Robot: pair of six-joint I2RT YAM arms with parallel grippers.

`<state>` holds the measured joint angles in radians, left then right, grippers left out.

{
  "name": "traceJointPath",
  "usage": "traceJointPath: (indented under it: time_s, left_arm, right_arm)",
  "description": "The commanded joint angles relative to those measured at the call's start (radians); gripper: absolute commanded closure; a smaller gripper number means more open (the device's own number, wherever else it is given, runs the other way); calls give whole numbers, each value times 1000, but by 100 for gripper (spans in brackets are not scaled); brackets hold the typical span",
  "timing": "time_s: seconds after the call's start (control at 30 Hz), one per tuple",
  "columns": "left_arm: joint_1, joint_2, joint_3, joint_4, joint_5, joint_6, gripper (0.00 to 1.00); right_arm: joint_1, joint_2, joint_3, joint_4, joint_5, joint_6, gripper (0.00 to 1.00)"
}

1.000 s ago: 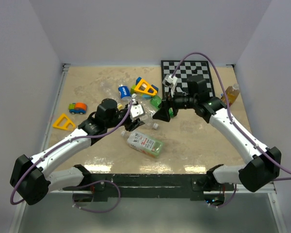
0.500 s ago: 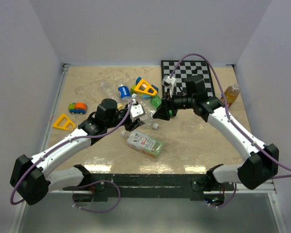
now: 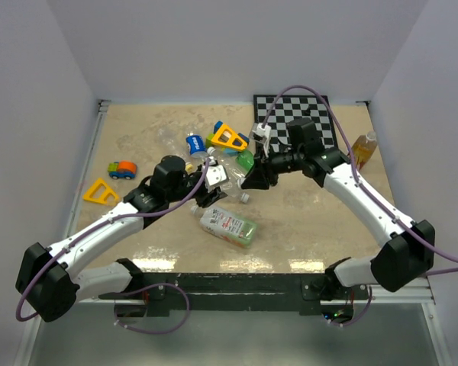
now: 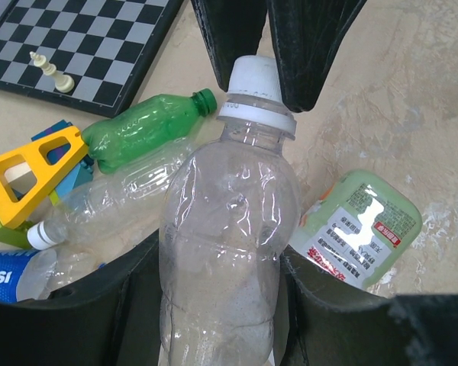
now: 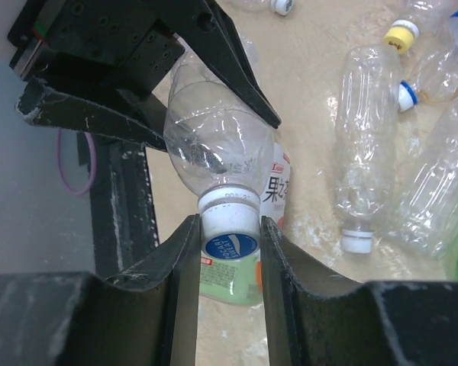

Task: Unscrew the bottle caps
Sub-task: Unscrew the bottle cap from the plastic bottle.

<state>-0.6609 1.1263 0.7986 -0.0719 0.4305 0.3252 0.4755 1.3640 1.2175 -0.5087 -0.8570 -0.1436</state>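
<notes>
My left gripper (image 4: 221, 305) is shut on the body of a clear plastic bottle (image 4: 229, 229) and holds it off the table, neck pointing away toward the right arm. The bottle's white cap (image 5: 229, 225) has a blue printed top. It sits between the fingers of my right gripper (image 5: 229, 236), which is shut on it, both pads pressed against its sides. In the top view the two grippers meet at mid-table, the left gripper (image 3: 206, 187) on the bottle (image 3: 220, 178) and the right gripper (image 3: 249, 181) at its neck.
A green-labelled bottle (image 3: 229, 226) lies just below the held one. A green bottle (image 3: 246, 160), several clear capped bottles (image 5: 364, 152) and toy blocks (image 3: 229, 138) crowd the middle back. A chessboard (image 3: 294, 118) lies at back right, an amber bottle (image 3: 362, 146) at far right, and a toy car (image 3: 123, 169) at left.
The right gripper has stayed at the bottle's neck and its fingers have shut on the white cap. The left arm and the bottle have stayed still.
</notes>
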Motion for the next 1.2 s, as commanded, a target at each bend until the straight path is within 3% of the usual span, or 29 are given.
traceJointPath:
  time_s: [0.0, 0.13, 0.2, 0.3, 0.4, 0.47, 0.53, 0.87, 1.0, 1.13, 1.17]
  left_arm:
    - [1, -19, 13, 38, 14, 0, 100]
    - [1, -16, 13, 40, 24, 0, 100]
    - [1, -14, 11, 40, 27, 0, 100]
    - [0, -13, 11, 40, 27, 0, 100]
    - [0, -14, 11, 38, 24, 3, 100]
    - [1, -14, 13, 37, 24, 3, 100]
    - [0, -16, 13, 38, 25, 5, 100]
    - [1, -17, 13, 37, 34, 0, 100]
    - [1, -17, 13, 37, 34, 0, 100]
    - [0, -17, 11, 38, 33, 2, 100]
    - [1, -14, 13, 38, 34, -2, 100]
  right_arm:
    - [0, 38, 115, -198, -25, -336, 100]
    - [3, 124, 266, -561, 5, -913, 100]
    - [3, 147, 310, -620, 39, -1116, 100]
    - [5, 120, 295, -575, 105, -1386, 100]
    - [5, 2, 167, -409, 157, -1580, 100]
    - [5, -10, 155, -350, 132, -1564, 100]
    - [5, 15, 189, -398, 87, -1538, 99]
    - [3, -54, 158, -315, -42, -1142, 44]
    - [-6, -54, 194, -392, -85, -1093, 36]
    - [-29, -66, 205, -348, -102, -874, 34]
    - [-38, -71, 201, -303, -105, -784, 3]
